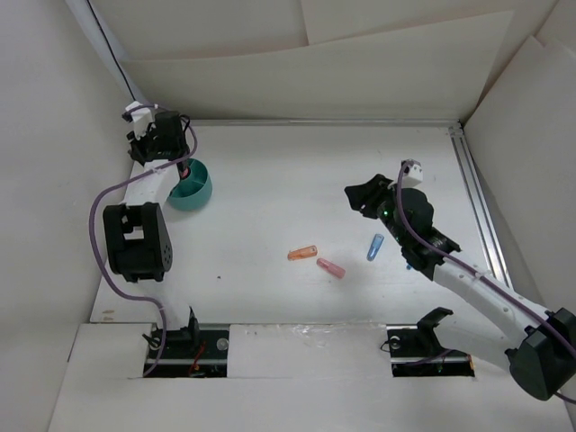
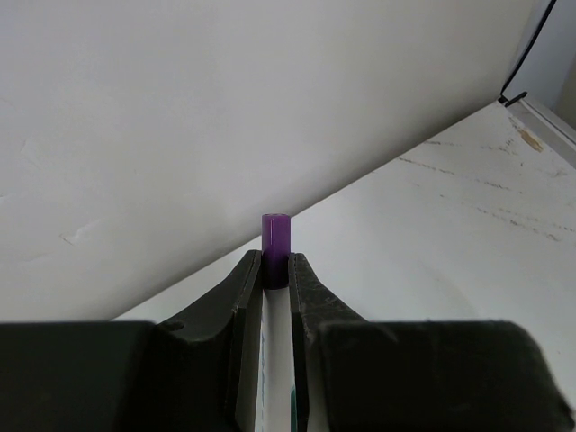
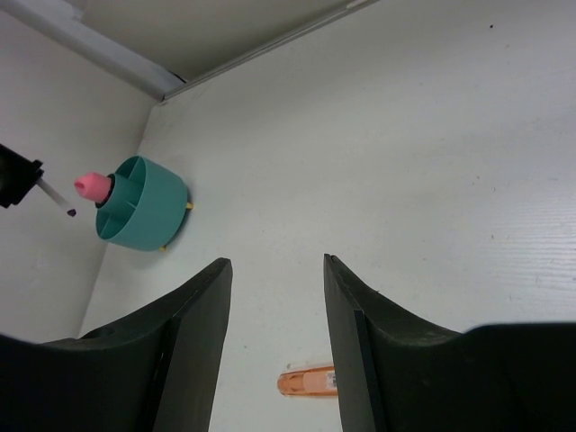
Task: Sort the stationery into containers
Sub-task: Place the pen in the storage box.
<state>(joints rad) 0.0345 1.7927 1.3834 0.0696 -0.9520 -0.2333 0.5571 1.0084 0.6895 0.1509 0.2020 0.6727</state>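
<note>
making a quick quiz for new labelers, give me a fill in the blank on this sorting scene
1. The purple piece sits clamped in the jaws of the ____ arm.
2. The right arm's jaws stand ____.
3. The cup with a pink-topped piece sticking out of it is ____ in colour.
Missing words: left; open; teal.

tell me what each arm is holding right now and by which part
The left jaws are shut on a purple-tipped pen, pinched just below its purple end, which pokes out past the tips. The right jaws stand open, holding nothing.
</note>
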